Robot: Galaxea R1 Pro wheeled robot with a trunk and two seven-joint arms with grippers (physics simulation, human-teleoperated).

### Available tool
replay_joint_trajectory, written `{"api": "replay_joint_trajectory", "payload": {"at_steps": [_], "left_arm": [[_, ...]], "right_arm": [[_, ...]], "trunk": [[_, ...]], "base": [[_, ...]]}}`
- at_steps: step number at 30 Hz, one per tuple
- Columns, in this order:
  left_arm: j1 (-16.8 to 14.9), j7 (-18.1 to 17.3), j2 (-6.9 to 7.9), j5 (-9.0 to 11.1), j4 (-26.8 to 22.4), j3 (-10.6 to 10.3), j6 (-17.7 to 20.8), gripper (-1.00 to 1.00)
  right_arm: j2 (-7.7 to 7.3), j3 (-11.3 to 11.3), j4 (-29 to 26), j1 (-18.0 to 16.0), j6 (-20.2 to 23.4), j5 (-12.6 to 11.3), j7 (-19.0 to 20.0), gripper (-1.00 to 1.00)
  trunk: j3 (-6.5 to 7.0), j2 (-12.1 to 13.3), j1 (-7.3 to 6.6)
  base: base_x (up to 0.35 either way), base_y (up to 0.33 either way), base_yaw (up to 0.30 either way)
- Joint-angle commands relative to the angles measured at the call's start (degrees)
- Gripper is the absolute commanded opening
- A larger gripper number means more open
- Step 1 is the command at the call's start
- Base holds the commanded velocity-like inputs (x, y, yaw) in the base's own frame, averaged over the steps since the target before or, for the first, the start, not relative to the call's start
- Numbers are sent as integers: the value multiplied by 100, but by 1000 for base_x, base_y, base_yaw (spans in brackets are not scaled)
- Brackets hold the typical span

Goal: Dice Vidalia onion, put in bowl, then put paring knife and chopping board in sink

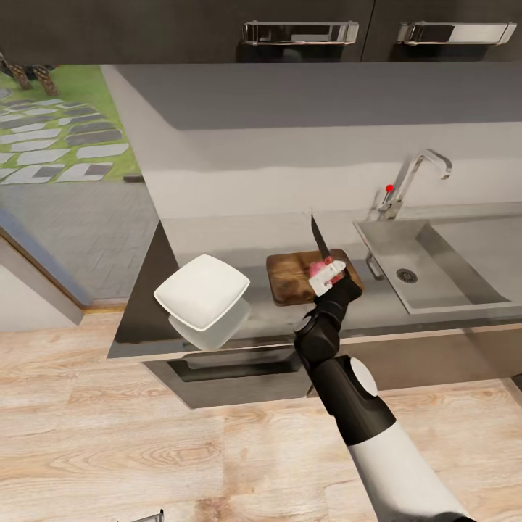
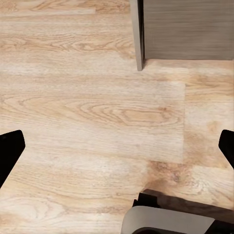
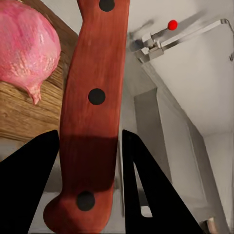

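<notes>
My right gripper (image 1: 328, 275) is shut on the red handle of the paring knife (image 3: 95, 97), over the right part of the chopping board (image 1: 290, 279). The dark blade (image 1: 318, 243) points up and away from me. A pinkish Vidalia onion (image 3: 24, 48) lies on the board (image 3: 19, 114) right beside the handle; in the head view the onion (image 1: 316, 268) is partly hidden by the fingers. The white bowl (image 1: 202, 290) stands on the countertop (image 1: 217, 239) left of the board. The sink (image 1: 464, 257) lies to the right. My left gripper (image 2: 117, 151) hangs open over the floor.
The chrome faucet (image 1: 415, 180) with a red dot rises behind the sink. Dark cabinets with chrome handles (image 1: 301, 32) hang above. A wooden floor (image 1: 145, 435) runs below the counter edge, and a doorway to a garden path (image 1: 65, 138) opens at the left.
</notes>
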Motion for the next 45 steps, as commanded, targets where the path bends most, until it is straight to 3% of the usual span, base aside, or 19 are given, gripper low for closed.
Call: {"api": "replay_joint_trajectory", "payload": {"at_steps": [1,3,11,17,22,25,28,31,34,37,45], "left_arm": [[-10,41,3,-62,25,27,-31,100],[-10,41,3,-62,25,27,-31,100],[-10,41,3,-62,25,27,-31,100],[-10,41,4,-62,25,27,-30,100],[-10,41,3,-62,25,27,-31,100],[-10,41,3,-62,25,27,-31,100],[-10,41,3,-62,25,27,-31,100],[-10,41,3,-62,25,27,-30,100],[-10,41,3,-62,25,27,-30,100],[-10,41,3,-62,25,27,-31,100],[-10,41,3,-62,25,27,-28,100]], "right_arm": [[-12,9,32,-6,24,-33,-51,-100],[-72,7,103,-2,16,-29,-134,-100],[-160,11,149,28,-313,-93,-1212,-100],[-161,13,151,32,-405,-163,-1438,-100],[-82,28,134,33,-409,-165,-1749,-100],[99,48,135,33,-390,-138,-2051,-100],[99,76,149,33,-377,-109,-2359,-100],[99,262,163,33,-366,-78,-2688,-100],[99,673,307,33,-314,-63,-2960,-100],[99,866,524,33,-271,-56,-3195,-100],[99,966,1014,33,-252,-65,-3509,-100]], "trunk": [[-9,-10,3],[-9,-10,3],[-9,-10,3],[-9,-10,3],[-9,-10,3],[-9,-10,3],[-9,-10,3],[-9,-10,3],[-9,-10,3],[-9,-10,3],[-9,-10,3]], "base": [[0,0,0],[0,0,0],[0,0,0],[0,0,0],[0,0,0],[0,0,0],[0,0,0],[0,0,0],[0,0,0],[0,0,0],[-39,0,0]]}}
